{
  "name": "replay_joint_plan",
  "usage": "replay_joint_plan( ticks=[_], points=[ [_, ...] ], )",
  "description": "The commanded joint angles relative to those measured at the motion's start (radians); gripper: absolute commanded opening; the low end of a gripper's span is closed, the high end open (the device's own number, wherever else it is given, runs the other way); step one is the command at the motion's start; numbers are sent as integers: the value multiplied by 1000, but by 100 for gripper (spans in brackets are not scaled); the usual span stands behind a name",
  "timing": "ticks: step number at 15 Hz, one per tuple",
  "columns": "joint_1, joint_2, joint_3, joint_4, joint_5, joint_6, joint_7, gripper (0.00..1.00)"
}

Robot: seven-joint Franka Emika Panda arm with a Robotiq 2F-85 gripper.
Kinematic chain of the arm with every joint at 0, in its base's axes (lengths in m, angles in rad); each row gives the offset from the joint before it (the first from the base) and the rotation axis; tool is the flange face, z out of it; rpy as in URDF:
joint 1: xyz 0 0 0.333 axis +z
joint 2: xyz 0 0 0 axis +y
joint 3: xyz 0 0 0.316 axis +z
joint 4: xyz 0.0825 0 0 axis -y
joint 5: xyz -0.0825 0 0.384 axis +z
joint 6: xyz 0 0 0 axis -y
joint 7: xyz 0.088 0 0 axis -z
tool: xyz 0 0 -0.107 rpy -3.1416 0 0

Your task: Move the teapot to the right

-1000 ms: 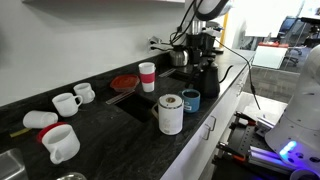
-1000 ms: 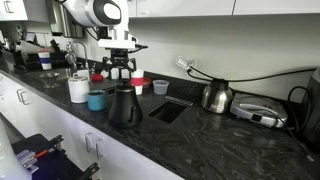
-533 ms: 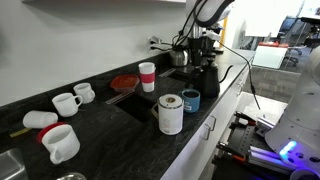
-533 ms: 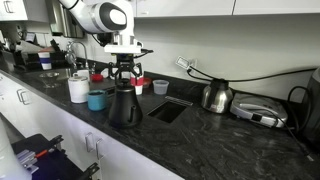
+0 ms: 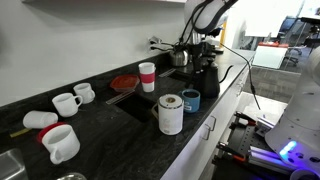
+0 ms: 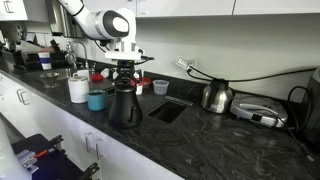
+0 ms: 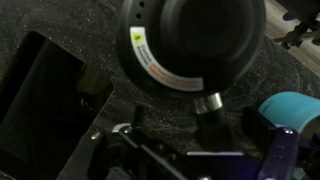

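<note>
**While the gripper is at its handle, the teapot stands at the counter's edge**

The black stone counter [image 6: 235, 142] runs along the wall. The teapot [image 6: 123, 106] stands upright near its front edge. The gripper [image 6: 124, 80] is at the teapot's handle, jaws spread wide and holding nothing. A blue cup [image 6: 96, 100] sits just beside the teapot.

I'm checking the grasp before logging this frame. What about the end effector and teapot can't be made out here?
- Finger contact with the teapot: too small in both exterior views, black on black.
- Blue cup: wrist view, cut off by the right edge.
</note>
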Motion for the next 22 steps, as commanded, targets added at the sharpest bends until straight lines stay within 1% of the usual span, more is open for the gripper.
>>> replay_joint_plan(
  ticks=[1,2,3,11,13,14,18,22],
  points=[
    [-20,14,14,4,1,5,14,73],
    [-21,16,14,5,2,3,16,68],
    [-22,16,13,6,3,2,18,59],
    [-29,9,11,4,2,-8,21,5],
    [-33,8,10,4,3,-13,23,5],
    [-34,6,10,3,1,-15,23,6],
    [-41,1,7,8,-6,-14,35,6],
    [-66,-13,-1,45,-29,-17,93,6]
  ],
)
